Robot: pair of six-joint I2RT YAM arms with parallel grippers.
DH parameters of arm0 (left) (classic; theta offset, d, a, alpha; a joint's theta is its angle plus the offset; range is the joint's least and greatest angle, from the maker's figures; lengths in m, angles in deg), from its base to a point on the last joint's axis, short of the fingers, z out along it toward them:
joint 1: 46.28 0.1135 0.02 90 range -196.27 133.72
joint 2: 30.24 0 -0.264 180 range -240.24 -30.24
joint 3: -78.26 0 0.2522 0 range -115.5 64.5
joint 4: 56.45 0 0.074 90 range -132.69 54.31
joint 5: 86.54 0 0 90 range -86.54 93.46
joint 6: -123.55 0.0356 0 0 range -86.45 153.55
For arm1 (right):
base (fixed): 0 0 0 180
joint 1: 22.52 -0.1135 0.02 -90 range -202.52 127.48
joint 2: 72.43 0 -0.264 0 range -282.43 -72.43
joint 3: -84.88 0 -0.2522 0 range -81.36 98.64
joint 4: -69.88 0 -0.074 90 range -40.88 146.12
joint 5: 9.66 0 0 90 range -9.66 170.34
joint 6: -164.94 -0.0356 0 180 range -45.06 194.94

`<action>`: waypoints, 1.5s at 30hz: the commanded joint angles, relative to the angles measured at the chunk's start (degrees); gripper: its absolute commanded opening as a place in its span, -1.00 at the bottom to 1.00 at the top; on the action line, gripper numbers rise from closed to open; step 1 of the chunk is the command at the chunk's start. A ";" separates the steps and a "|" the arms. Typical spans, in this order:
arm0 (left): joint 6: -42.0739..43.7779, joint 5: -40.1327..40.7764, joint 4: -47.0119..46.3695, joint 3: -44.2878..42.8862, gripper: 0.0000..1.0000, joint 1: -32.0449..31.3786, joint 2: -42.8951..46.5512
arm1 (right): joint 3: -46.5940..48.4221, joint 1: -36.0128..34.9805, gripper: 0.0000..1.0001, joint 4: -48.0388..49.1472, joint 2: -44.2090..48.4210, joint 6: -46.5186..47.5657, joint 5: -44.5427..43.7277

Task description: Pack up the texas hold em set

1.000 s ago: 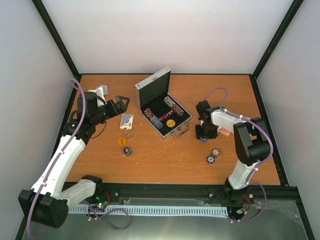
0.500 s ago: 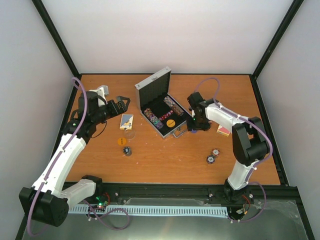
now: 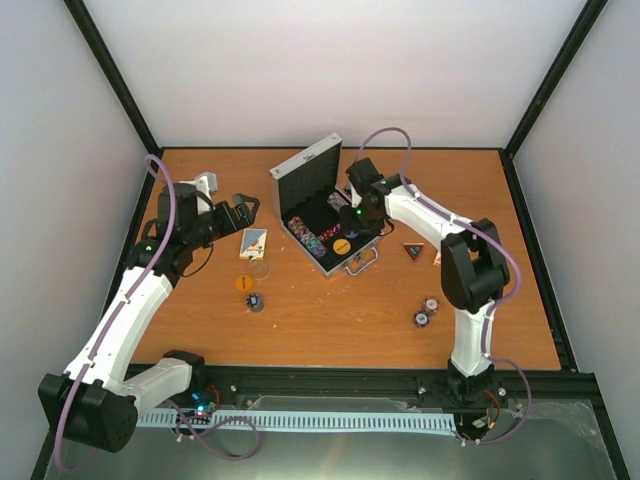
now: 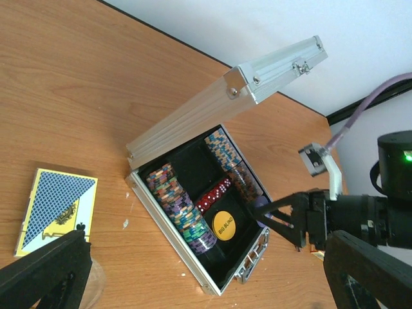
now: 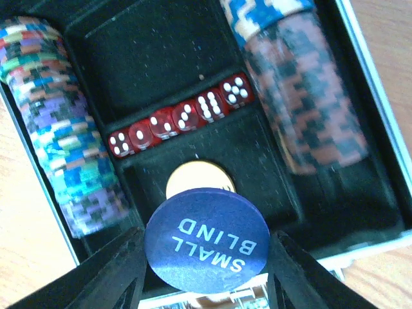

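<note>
Right gripper (image 5: 206,233): was clamped on a purple disc (image 5: 207,243), held over the open case (image 4: 212,109) near its front rim.
Disc writing: "SMALL BLIND".
Inside the case: a yellow disc (image 4: 224,227) reading "BIG BLIND", six red dice (image 5: 180,119), and chip rows (image 5: 61,122) along both sides.
Left gripper (image 3: 243,205): fingers were apart and empty, left of the case.
Card box (image 3: 253,242): lay left of the case.
Triangular token (image 3: 412,250): lay right of the case.
</note>
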 commanded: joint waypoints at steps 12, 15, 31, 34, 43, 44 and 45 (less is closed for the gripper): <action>0.72 0.46 0.94 -2.34 0.99 0.17 1.44 | 16.69 -1.27 0.04 1.27 -14.25 0.06 5.03; 0.68 0.61 1.06 -2.28 0.99 0.15 1.62 | 18.78 -1.29 0.04 2.01 -16.20 -0.75 5.29; 0.91 0.67 1.65 -2.50 0.99 0.17 1.43 | 28.36 -1.29 0.14 1.94 -24.98 -3.02 6.75; 0.86 0.74 1.63 -2.50 0.99 0.14 1.32 | 28.42 -1.29 0.25 1.90 -25.08 -3.15 6.47; 0.95 1.79 1.94 -2.99 0.99 0.14 1.54 | 27.23 -1.29 0.30 0.20 -21.39 -1.71 5.07; 0.96 2.09 1.99 -3.03 1.00 0.14 1.69 | 26.02 -1.29 0.30 0.18 -19.88 -1.32 4.68; 0.95 2.38 1.96 -3.07 1.00 0.14 1.79 | 24.15 -1.29 0.30 0.39 -18.20 -0.88 4.16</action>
